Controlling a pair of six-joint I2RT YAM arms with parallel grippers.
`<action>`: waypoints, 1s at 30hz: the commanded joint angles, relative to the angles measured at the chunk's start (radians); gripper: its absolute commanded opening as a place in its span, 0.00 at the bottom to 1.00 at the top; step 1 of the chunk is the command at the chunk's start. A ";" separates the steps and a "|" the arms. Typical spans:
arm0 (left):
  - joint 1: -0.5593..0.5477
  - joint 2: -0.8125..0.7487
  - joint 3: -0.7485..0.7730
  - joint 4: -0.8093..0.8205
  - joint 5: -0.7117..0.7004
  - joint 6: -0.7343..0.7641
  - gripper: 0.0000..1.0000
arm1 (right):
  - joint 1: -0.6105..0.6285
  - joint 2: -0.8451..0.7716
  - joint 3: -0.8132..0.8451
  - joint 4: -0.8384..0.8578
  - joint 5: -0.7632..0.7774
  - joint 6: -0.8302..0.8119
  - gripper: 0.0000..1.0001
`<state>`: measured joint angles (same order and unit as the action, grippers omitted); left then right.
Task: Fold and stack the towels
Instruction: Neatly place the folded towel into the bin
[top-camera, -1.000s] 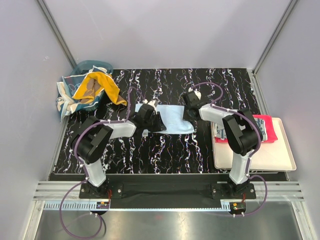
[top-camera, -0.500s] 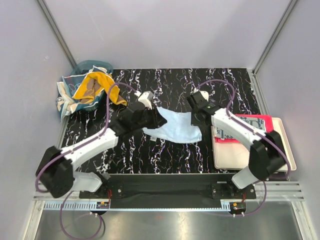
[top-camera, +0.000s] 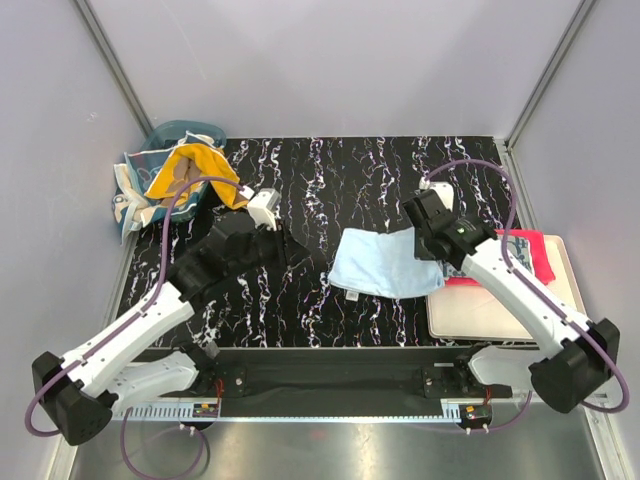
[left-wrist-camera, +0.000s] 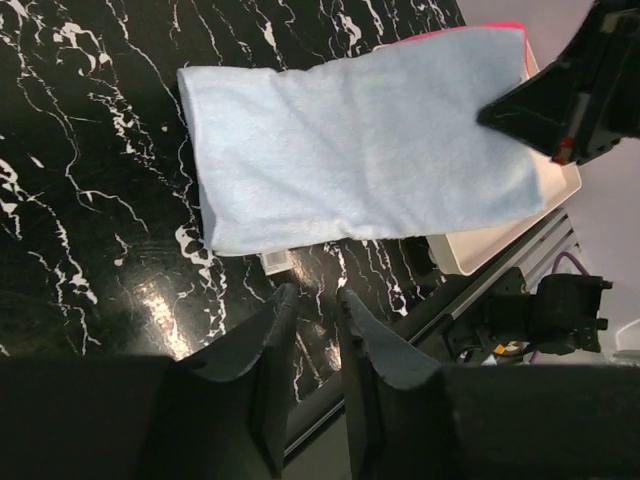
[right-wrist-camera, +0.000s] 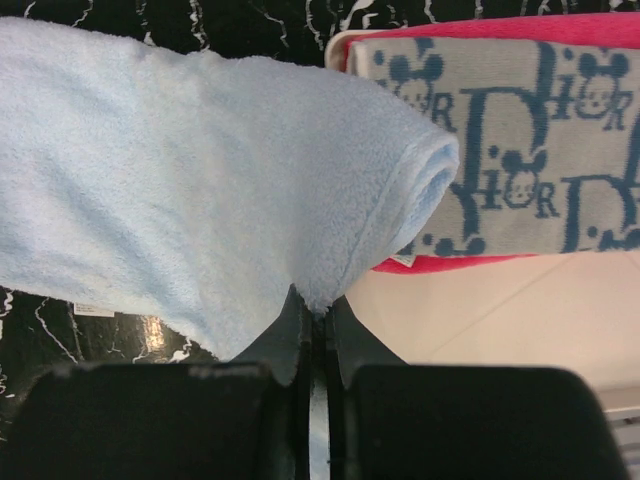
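The folded light blue towel (top-camera: 385, 268) hangs from my right gripper (top-camera: 432, 240), which is shut on its right edge, and its right end overlaps the cream tray (top-camera: 500, 322). In the right wrist view the gripper (right-wrist-camera: 318, 305) pinches the blue towel (right-wrist-camera: 180, 190) beside a grey patterned towel (right-wrist-camera: 520, 170) that lies on a red towel (right-wrist-camera: 470, 262) in the tray. My left gripper (top-camera: 283, 246) is slightly open and empty, left of the towel. In the left wrist view it (left-wrist-camera: 315, 300) is above the black table, short of the blue towel (left-wrist-camera: 350, 160).
A teal plastic basket (top-camera: 185, 130) stands at the back left with an orange towel (top-camera: 190, 175) and a teal patterned towel (top-camera: 130, 195) draped over it. The tray (left-wrist-camera: 480, 250) lies at the table's right edge. Grey walls enclose the table.
My right gripper has carried the blue towel to the right, toward the tray. My left gripper has let go of the towel and pulled back to the left.
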<state>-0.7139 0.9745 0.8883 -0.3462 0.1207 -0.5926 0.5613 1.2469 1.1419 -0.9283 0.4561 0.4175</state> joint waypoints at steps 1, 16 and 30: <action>-0.002 -0.025 0.046 -0.057 0.017 0.070 0.28 | -0.026 -0.064 0.044 -0.073 0.088 -0.019 0.00; -0.002 -0.013 0.075 -0.109 0.068 0.125 0.28 | -0.184 -0.161 0.229 -0.156 0.132 -0.140 0.00; -0.002 0.003 0.084 -0.117 0.065 0.145 0.27 | -0.219 -0.142 0.366 -0.188 0.159 -0.180 0.00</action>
<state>-0.7143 0.9768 0.9321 -0.4843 0.1581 -0.4667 0.3500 1.1046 1.4349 -1.1061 0.5640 0.2611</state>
